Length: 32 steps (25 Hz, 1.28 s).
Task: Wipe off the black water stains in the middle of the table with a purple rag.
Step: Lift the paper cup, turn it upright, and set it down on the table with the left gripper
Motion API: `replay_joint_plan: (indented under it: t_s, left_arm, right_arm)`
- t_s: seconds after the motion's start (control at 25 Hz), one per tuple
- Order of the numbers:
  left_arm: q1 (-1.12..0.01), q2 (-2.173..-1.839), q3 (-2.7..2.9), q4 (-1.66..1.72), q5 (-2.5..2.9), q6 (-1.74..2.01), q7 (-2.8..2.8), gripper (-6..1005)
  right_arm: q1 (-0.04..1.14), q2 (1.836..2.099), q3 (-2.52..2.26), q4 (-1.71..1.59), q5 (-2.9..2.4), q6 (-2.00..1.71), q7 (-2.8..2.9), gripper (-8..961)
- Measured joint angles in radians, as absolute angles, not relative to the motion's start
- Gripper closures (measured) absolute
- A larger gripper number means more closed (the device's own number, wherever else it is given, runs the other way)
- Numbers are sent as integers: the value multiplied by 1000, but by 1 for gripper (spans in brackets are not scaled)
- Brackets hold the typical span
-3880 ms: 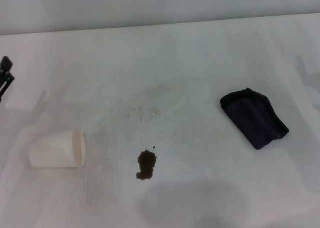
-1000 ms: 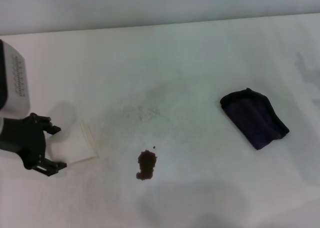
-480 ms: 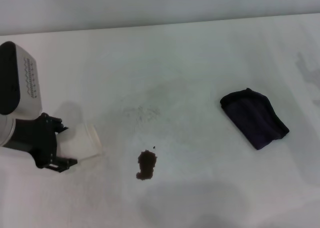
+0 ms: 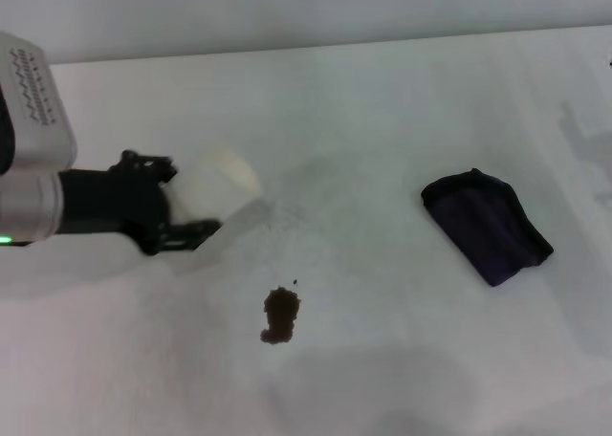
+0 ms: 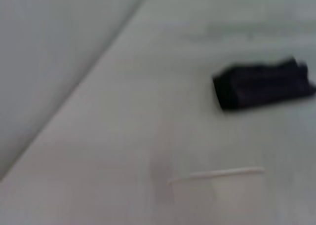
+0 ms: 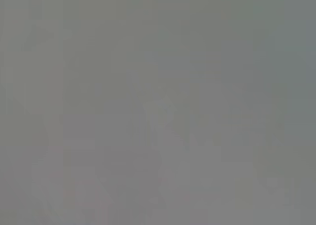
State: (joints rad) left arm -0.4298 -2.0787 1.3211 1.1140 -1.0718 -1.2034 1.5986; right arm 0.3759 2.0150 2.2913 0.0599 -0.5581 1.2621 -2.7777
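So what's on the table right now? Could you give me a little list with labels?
left gripper: shut on the white cup, held off the table
stain: dark blotch, not wiped
rag: dark purple, bunched, lying untouched on the robot's right
right gripper: not in view

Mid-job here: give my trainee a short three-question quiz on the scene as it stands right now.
1. True or false: the purple rag is covering the black water stains.
2. Which does the left tool hold? A) the rag B) the white cup C) nothing
3. Fill in: in the head view the right tool is ____.

Key:
1. False. The rag lies apart from the stains, toward the robot's right on the table.
2. B. The left tool grips the cup, lifted and tilted, behind and to the left of the stains.
3. Out of sight.
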Motion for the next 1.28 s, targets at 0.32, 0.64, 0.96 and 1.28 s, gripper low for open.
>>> replay_joint_plan:
  t_s: [0.32, 0.64, 0.96, 1.28]
  left_arm:
    - [-446, -2080, 1328, 875, -1428, -1121, 1760, 364]
    - [-373, -2080, 1330, 707, -1676, -1108, 2038, 408]
    - [-329, -2080, 1328, 606, -1769, -1106, 2151, 413]
    - [-334, -2080, 1323, 499, -1771, -1082, 2204, 422]
  right_arm:
    - [377, 2018, 2280, 61, -564, 1264, -2778, 158]
    - [375, 2019, 2272, 61, -570, 1264, -2777, 159]
    - [369, 2019, 2271, 58, -571, 1264, -2771, 158]
    - [367, 2019, 2256, 55, -571, 1264, -2770, 160]
